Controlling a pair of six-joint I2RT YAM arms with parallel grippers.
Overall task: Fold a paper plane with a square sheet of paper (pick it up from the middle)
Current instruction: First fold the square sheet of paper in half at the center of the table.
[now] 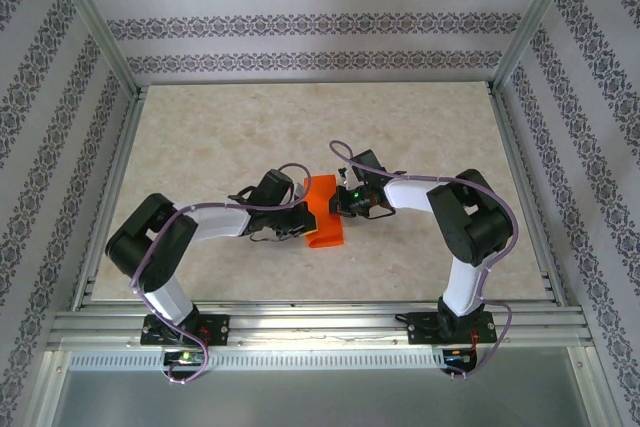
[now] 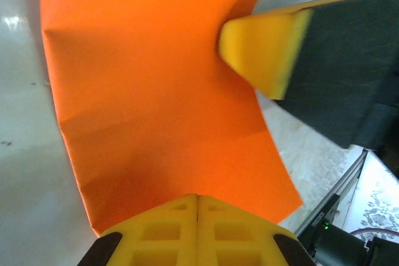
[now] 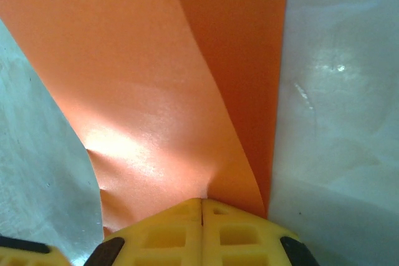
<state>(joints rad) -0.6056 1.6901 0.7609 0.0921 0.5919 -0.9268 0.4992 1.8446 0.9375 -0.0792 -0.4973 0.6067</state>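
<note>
The square sheet of paper [image 1: 322, 211] is bright orange, partly folded, and lies on the table between my two grippers. In the left wrist view the paper [image 2: 156, 91] shows several creases. There my left gripper [image 2: 197, 197] is shut with its tips over the paper's near edge, and the paper sits between its fingers. The right gripper's yellow finger [image 2: 262, 51] touches the sheet's far right edge. In the right wrist view my right gripper [image 3: 202, 200] is shut, and a wrinkle of the paper [image 3: 156, 91] runs into its closed tips. From above, the left gripper [image 1: 302, 219] and right gripper [image 1: 341, 204] flank the sheet.
The marbled beige table [image 1: 200, 147] stretches out all around the paper. Metal frame rails [image 1: 300, 327] run along the near edge by the arm bases. Patterned walls [image 1: 300, 27] close in the back and both sides.
</note>
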